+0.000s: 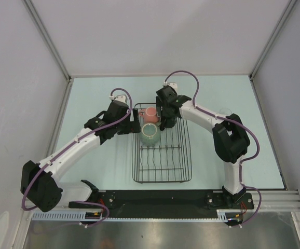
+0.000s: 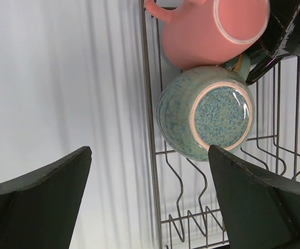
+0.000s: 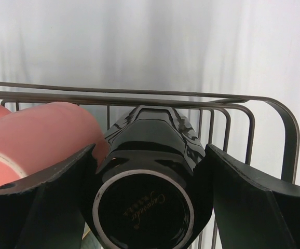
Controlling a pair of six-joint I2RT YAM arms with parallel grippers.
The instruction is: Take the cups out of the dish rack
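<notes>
R end effector [image 3: 150, 153] at far end of rack [image 2: 149, 129], fingers either side of black cup [image 3: 146, 207], tight to its walls; can't tell if pinching yet. Cup's base toward cam, pink mug [image 2: 202, 36] against it. L end effector [image 2: 150, 149] spread wide, over desk [image 2: 62, 78] by rack's left rail, green cup [image 2: 183, 111] just ahead, base up, inside rack.

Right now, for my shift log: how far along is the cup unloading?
Done: nothing I can see; the pink mug, green cup and black cup all sit in the rack. In hand: the right gripper straddles the black cup; grip unclear. The left gripper hangs open by the rack. Left: all three cups.
</notes>
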